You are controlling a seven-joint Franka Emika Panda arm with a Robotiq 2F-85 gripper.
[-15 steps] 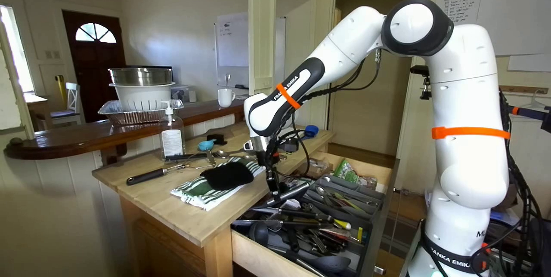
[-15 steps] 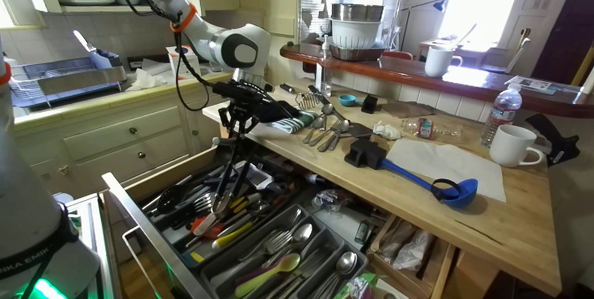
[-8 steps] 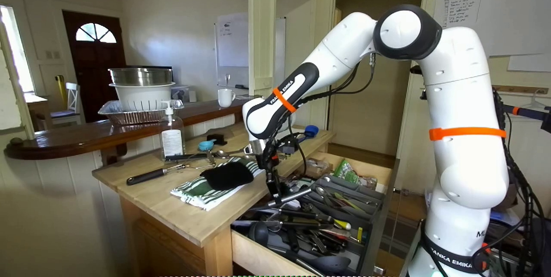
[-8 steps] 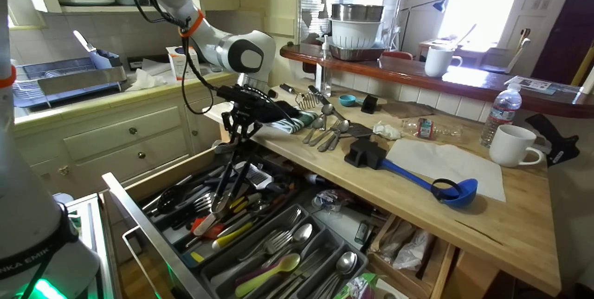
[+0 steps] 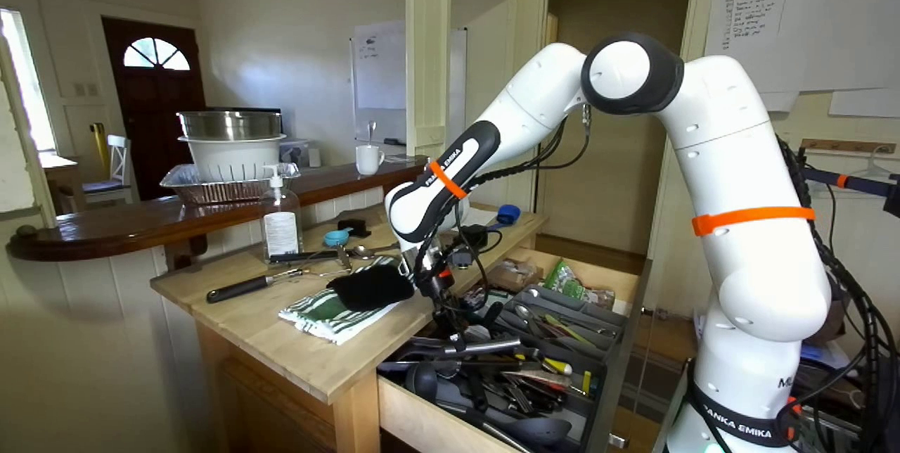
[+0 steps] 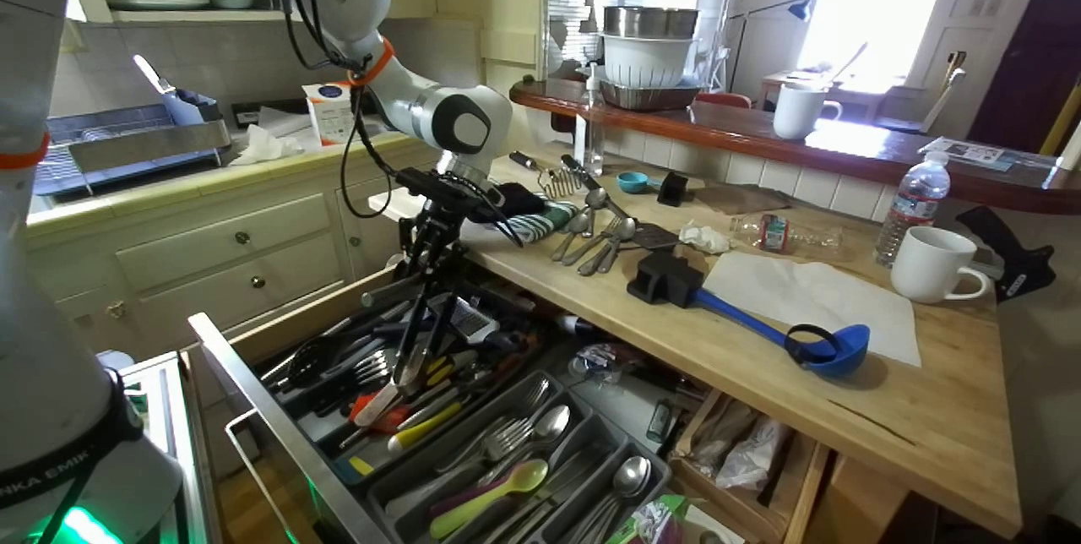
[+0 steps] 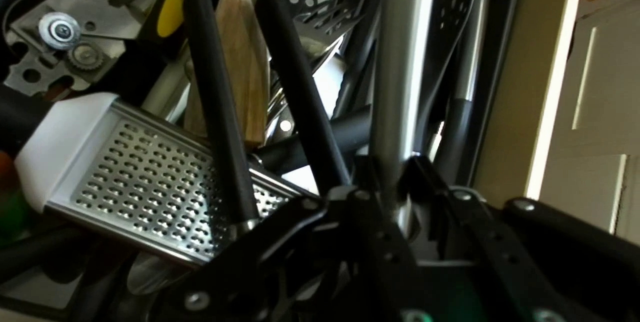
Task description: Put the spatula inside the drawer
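Fingers (image 7: 431,182) clamp the spatula (image 7: 402,62) by its silver handle, from both sides; the head cannot be made out. It is inside the drawer (image 5: 415,416), lower than the bench (image 5: 246,323), over other utensils (image 7: 452,17) and near a grater (image 7: 145,182).

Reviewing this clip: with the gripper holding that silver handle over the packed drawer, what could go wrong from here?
Opening, the gripper might snag on the grater showing beside it in the wrist view.
The silver handle may settle across the piled utensils and jam the drawer on closing.
The gripper is close to the countertop, so lifting might bump its edge.
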